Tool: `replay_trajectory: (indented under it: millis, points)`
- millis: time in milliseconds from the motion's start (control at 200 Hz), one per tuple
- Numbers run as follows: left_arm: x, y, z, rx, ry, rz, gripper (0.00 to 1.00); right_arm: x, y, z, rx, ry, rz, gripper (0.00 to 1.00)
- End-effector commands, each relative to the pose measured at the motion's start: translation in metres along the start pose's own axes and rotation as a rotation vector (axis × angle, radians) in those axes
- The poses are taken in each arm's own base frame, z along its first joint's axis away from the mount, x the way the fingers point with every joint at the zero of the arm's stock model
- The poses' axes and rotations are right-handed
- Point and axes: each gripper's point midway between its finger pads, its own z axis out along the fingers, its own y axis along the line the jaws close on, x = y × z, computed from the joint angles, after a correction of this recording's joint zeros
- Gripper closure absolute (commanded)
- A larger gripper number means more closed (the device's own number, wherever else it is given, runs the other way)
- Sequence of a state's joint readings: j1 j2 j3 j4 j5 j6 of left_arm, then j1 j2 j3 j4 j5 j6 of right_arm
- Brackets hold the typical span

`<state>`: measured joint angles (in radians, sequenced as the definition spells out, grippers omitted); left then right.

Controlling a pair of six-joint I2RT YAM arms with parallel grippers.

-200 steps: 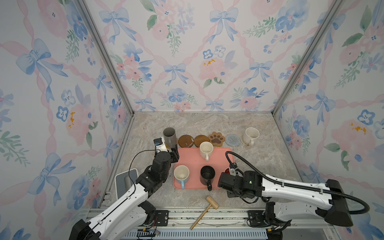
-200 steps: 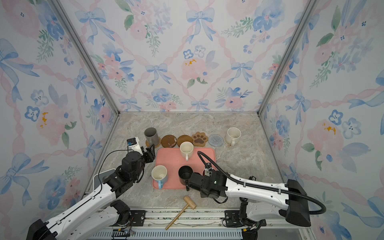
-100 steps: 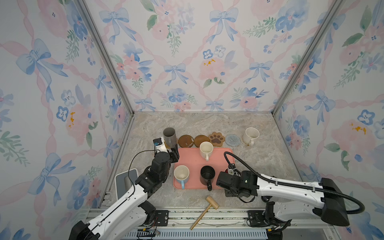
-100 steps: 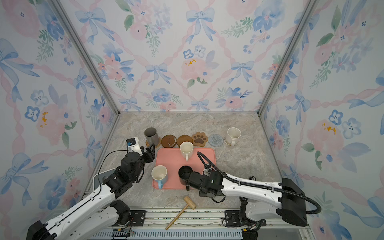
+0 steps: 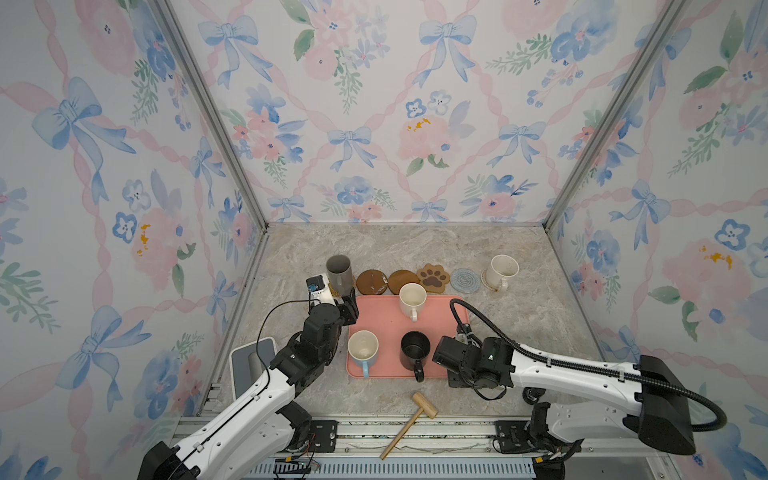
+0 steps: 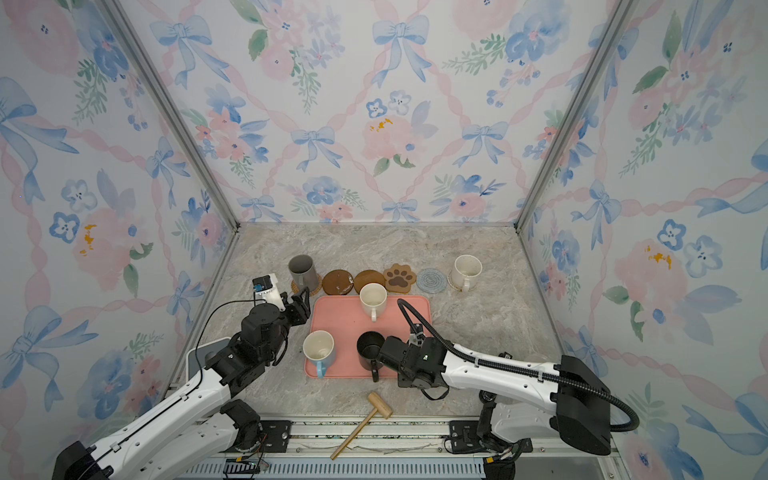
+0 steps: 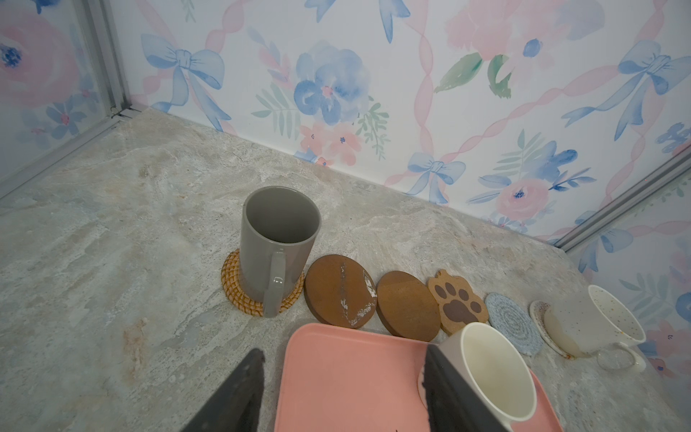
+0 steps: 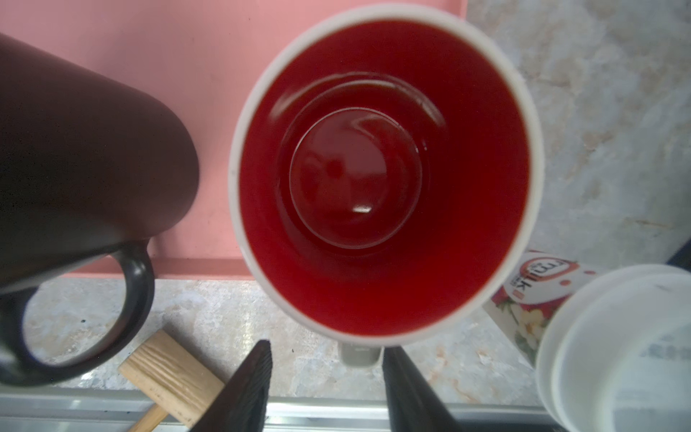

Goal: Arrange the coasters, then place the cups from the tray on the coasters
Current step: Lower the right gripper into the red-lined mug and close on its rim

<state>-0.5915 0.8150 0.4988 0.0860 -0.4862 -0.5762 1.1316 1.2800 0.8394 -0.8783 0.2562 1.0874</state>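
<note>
Logged wooden mallet point(image 5: 424, 405) loose on the counter point(image 5: 415, 245) by the front rail, with a white-lidded paper cup point(image 8: 613, 348) and a milk carton point(image 8: 531, 284) crowding just beside the work spot. Found right pincer point(image 8: 327, 346) released, jaws parted either side of the handle of the red-lined mug point(image 8: 385, 168), nothing clamped yet; placed that mug at the near right corner of the pink tray point(image 5: 386, 316). Judged the main hazard a thin, off-centre bite on that short handle, with a swing or slip on the lift and a drop onto the tray rim or into the paper cup. Marked black mug point(image 5: 414, 347) close alongside, handle jutting past the tray edge; reckoned a sideways sweep enough to knock it. Noted blue-sided mug point(image 5: 363, 349) further left, cream mug point(image 5: 412, 297) at the tray's far edge. Found left pincer point(image 7: 342, 349) released and empty, straddling the tray's far left edge near the cream mug; feared a clash there on any crossing reach. Beyond, counted four bare coasters packed close: two wooden rounds point(image 7: 340, 291), paw coaster point(image 7: 458, 303), grey-blue coaster point(image 7: 514, 323); expected a mug landing astride two. Saw grey mug point(image 7: 278, 239) seated on rattan coaster point(image 7: 239, 288), speckled mug point(image 7: 594, 321) on cream coaster point(image 7: 538, 310).
</note>
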Motion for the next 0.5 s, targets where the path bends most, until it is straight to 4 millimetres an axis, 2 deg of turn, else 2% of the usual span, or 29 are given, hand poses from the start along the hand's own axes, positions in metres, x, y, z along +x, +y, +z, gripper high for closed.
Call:
replay_trajectory:
  millis: [0,495]
  points:
    - [-0.001,-0.002,-0.001,0.010,-0.010,0.018,0.36,-0.001,-0.004,0.007,0.012,0.005,-0.006,0.48]
    - [-0.003,0.001,0.000,-0.012,-0.012,0.031,0.36,-0.005,-0.009,0.022,0.029,0.028,0.018,0.51]
